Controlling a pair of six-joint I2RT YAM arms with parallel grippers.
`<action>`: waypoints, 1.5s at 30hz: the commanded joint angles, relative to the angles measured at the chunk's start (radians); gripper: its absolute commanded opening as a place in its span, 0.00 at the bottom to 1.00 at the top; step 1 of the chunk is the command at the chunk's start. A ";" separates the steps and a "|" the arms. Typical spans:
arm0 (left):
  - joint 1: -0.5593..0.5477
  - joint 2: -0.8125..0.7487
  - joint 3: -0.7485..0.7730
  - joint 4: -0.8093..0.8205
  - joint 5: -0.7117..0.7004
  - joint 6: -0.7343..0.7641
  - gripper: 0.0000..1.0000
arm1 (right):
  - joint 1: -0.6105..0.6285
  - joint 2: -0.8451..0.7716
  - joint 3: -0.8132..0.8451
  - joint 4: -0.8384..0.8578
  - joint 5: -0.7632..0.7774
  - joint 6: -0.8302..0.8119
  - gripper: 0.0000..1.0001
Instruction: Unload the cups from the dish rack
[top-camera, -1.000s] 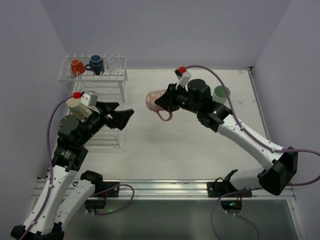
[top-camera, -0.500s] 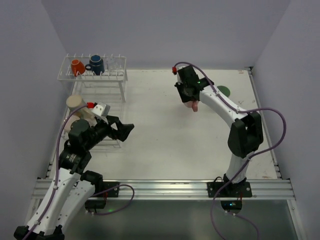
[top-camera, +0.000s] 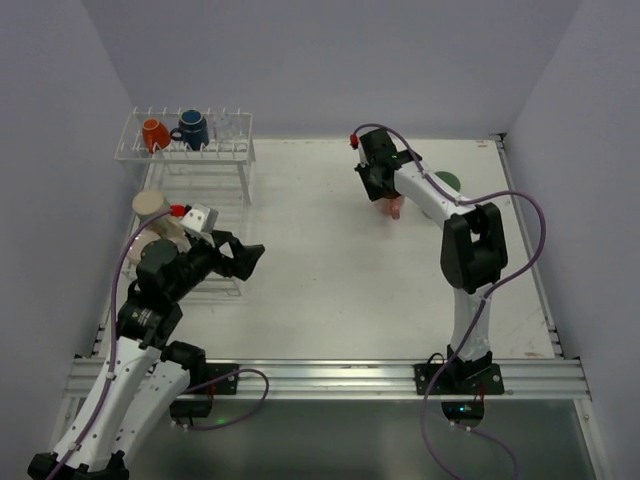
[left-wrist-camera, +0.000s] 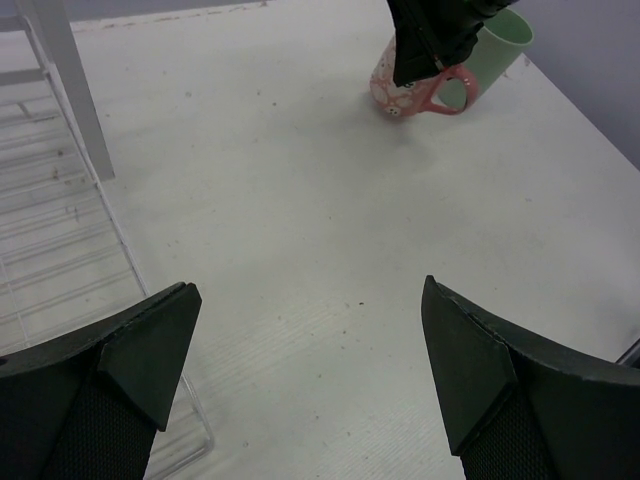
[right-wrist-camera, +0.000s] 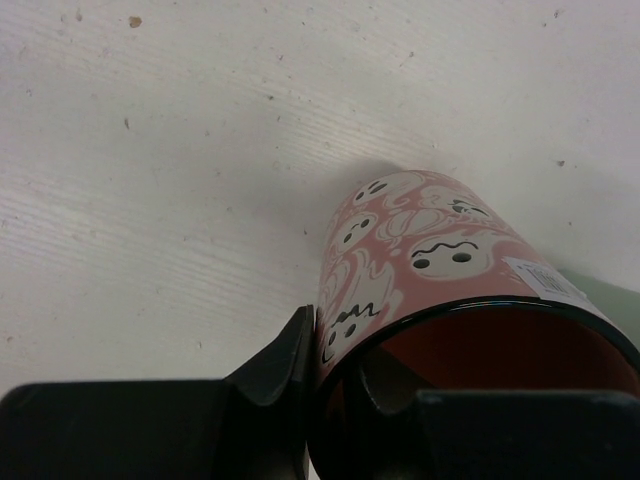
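Note:
The dish rack (top-camera: 215, 160) stands at the far left. Its upper shelf holds the small orange mug (top-camera: 152, 133) and the small dark blue mug (top-camera: 191, 128). The cream mug (top-camera: 150, 205) sits on the lower tray, and a pale shape just in front of it is mostly hidden by my left arm. My left gripper (top-camera: 240, 258) is open and empty over the table beside the tray (left-wrist-camera: 50, 250). My right gripper (top-camera: 383, 190) is shut on the rim of the pink mug (right-wrist-camera: 420, 250), one finger (right-wrist-camera: 285, 370) outside and one inside. The pink mug (left-wrist-camera: 405, 90) is tilted just above the table, close to the light green mug (left-wrist-camera: 500, 45).
The rack's white leg (left-wrist-camera: 70, 90) rises at the left of the left wrist view. The light green mug (top-camera: 445, 182) stands near the table's far right. A metal rail (top-camera: 330, 378) runs along the near edge.
My right arm has carried the pink mug from mid-table to the far right and lowered it beside the green mug. My left gripper has drawn back and down a little.

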 joint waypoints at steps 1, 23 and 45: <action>0.004 -0.008 0.020 -0.017 -0.052 0.015 1.00 | -0.032 -0.028 0.009 0.079 -0.008 -0.055 0.00; 0.013 0.008 0.117 -0.084 -0.354 -0.024 1.00 | -0.084 -0.179 -0.097 0.108 -0.115 0.028 0.66; 0.054 0.200 0.159 -0.279 -1.132 -0.215 1.00 | -0.061 -0.867 -0.692 0.450 -0.388 0.275 0.99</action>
